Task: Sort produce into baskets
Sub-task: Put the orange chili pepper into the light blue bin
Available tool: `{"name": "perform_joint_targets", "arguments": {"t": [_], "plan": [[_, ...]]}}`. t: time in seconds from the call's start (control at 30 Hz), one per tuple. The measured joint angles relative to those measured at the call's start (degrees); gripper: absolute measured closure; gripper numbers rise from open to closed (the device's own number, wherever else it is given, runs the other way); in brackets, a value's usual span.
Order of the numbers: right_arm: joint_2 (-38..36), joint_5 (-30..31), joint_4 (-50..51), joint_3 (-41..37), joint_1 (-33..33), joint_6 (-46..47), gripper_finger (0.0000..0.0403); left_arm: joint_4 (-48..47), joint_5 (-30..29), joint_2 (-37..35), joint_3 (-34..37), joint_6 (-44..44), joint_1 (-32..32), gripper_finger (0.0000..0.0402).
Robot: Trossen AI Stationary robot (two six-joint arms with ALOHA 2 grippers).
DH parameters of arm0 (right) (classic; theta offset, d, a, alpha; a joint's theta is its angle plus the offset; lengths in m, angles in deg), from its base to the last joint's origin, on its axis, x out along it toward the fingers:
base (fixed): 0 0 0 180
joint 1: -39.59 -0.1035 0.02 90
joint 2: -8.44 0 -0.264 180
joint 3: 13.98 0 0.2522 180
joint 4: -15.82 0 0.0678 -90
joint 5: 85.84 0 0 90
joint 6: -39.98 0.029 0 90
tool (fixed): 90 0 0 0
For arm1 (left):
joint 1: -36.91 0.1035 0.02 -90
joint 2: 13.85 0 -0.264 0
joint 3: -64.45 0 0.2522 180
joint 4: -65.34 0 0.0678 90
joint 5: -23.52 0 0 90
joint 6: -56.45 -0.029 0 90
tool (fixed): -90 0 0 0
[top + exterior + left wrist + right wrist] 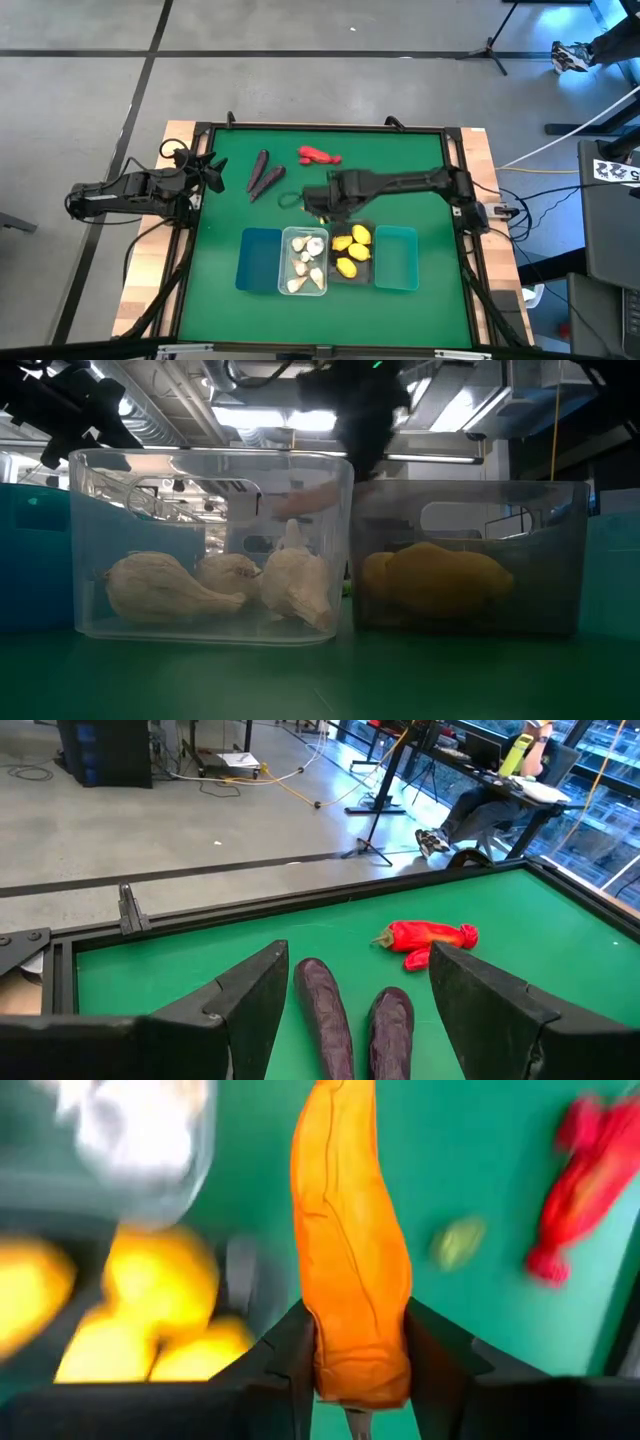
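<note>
My right gripper [318, 204] hovers over the green mat just beyond the row of baskets, shut on a long orange piece [345, 1230]. The blue basket [258, 260], the clear basket [284, 262] with garlic bulbs [220, 585], the dark grey basket [372, 268] with lemons [150, 1320] and the teal basket [397, 258] stand side by side near the front. Two dark purple pieces [350, 1020] and a red pepper [428, 936] lie on the mat at the back. My left gripper [213, 172] waits open at the left edge, the purple pieces lying beyond its fingers. My right gripper pinches the orange piece's wider end [358, 1365] between its two fingers [290, 1365]. The fingers come from above, pointing steeply down and lying across the piece. The piece sticks out sideways from them, its narrow end farthest from the fingers, clear of the mat.
A small green bit [458, 1242] lies on the mat between the held piece and the red pepper. A raised black frame [300, 900] borders the mat. A seated person [500, 780] shows in the room beyond the table.
</note>
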Motion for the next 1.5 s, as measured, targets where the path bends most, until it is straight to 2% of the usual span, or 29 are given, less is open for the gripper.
{"name": "perform_joint_targets", "arguments": {"t": [0.2, 0.37, 0.53, 0.73, 0.83, 0.93, 1.03, 1.2, 1.3, 1.4, 1.5], "plan": [[-2.0, 2.8, 16.9, 1.1, -8.7, 8.4, 0.0288, 0.0, 0.0, 0.0, 0.0, 0.0, 0.0, 0.0164], [-9.7, 3.7, 16.1, 0.4, -15.5, 15.0, 0.0288, 0.0, 0.0, 0.0, 0.0, 0.0, 0.0, 0.0164], [-17.4, 9.9, 16.1, 0.3, -20.8, 24.8, 0.0288, 0.0, 0.0, 0.0, 0.0, 0.0, 0.0, 0.0164], [-24.9, 23.5, 16.0, -1.4, -26.3, 42.6, 0.0288, 0.0, -0.1, 0.0, 0.0, 0.1, 0.0, 0.0164], [-27.5, 26.4, 15.8, -6.1, -27.6, 52.7, 0.0288, 0.0, -0.1, 0.0, 0.0, 0.1, 0.0, 0.0164], [-29.9, 27.9, 16.0, -13.7, -28.4, 67.1, 0.0288, 0.0, -0.1, 0.0, 0.0, 0.2, 0.0, 0.0164], [-31.6, 25.5, 16.1, -22.9, -29.1, 81.6, 0.0288, 0.0, -0.1, 0.0, 0.0, 0.2, 0.0, 0.0164], [-32.2, 12.6, 16.0, -35.3, -30.0, 102.1, 0.0288, 0.0, -0.1, 0.0, 0.0, 0.2, 0.0, 0.0164], [-32.2, 5.8, 14.3, -39.4, -31.5, 108.3, 0.0288, 0.0, -0.1, 0.0, 0.0, 0.2, 0.0, 0.0164], [-32.2, 4.4, 9.7, -41.1, -34.6, 113.4, 0.0288, 0.0, -0.1, 0.0, 0.0, 0.2, 0.0, 0.0164], [-32.2, 6.8, 5.5, -41.1, -37.3, 118.2, 0.0288, 0.0, -0.1, 0.0, 0.0, 0.2, 0.0, 0.0164]]}}
